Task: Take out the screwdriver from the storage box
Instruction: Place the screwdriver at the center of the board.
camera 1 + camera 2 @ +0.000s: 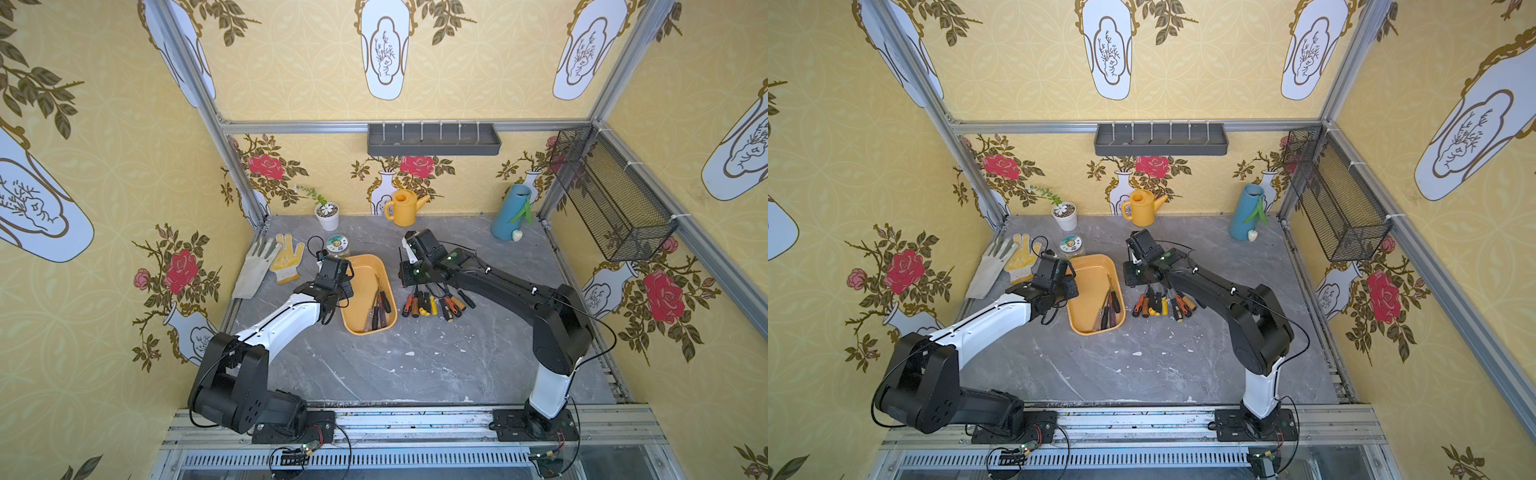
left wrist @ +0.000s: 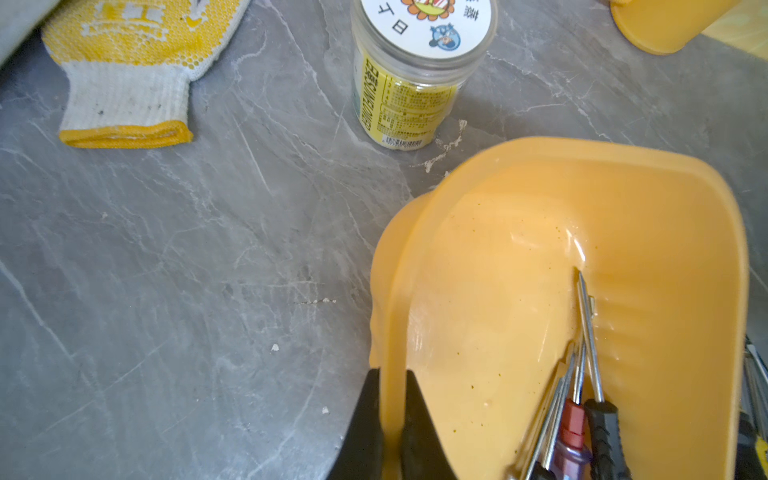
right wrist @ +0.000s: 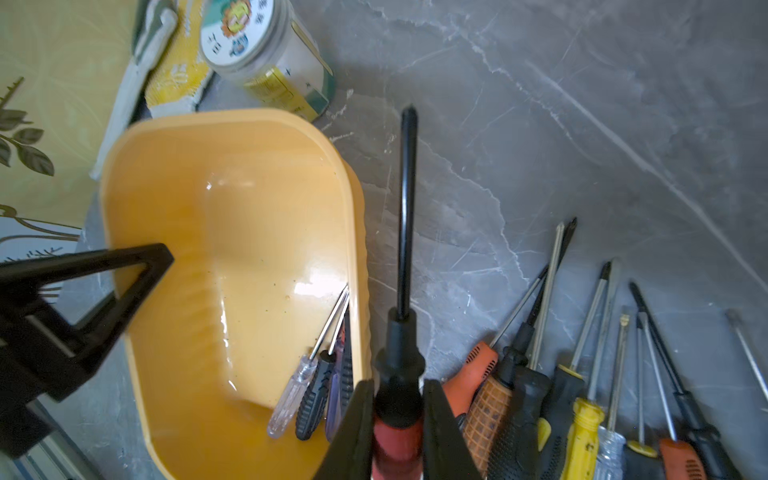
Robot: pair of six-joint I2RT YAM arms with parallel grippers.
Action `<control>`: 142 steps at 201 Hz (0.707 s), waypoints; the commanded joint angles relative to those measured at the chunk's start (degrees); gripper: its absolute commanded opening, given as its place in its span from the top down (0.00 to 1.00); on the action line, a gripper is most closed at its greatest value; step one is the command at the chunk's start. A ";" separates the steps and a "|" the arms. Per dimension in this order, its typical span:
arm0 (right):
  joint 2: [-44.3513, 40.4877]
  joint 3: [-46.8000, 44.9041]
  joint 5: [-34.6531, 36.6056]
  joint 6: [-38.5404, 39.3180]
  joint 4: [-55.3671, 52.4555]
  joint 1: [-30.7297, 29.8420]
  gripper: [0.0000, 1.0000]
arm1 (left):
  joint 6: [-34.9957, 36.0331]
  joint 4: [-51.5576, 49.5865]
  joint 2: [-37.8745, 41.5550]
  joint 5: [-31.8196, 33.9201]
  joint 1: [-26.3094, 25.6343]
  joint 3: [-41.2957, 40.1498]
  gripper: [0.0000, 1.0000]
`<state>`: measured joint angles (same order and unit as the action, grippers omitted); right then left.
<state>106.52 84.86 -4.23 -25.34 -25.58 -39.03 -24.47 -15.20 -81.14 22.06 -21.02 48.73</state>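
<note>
Pinching the storage box wall with left end effector, clamping a red-black screwdriver with right end effector.

The storage box, a shallow yellow-orange plastic tub with rounded corners, stands flat in the middle of the grey table. Its long left wall is nipped between the fingers of the left pincer. A few small screwdrivers lie bunched against its right wall at the near end, tips pointing to the far end. One screwdriver, black-shafted with a black-and-red handle, is clamped by its handle in the right pincer, outside the box just beside its right wall.
</note>
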 commanded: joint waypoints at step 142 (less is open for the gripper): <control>17.81 6.54 -1.62 -7.68 -4.69 -1.84 1.00 | 0.47 0.38 1.06 1.50 0.54 -0.66 1.00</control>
<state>123.22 90.59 -7.60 -31.38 -27.55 -40.91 -24.43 -16.32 -80.14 23.57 -20.53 48.47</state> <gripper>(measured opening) 0.205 0.103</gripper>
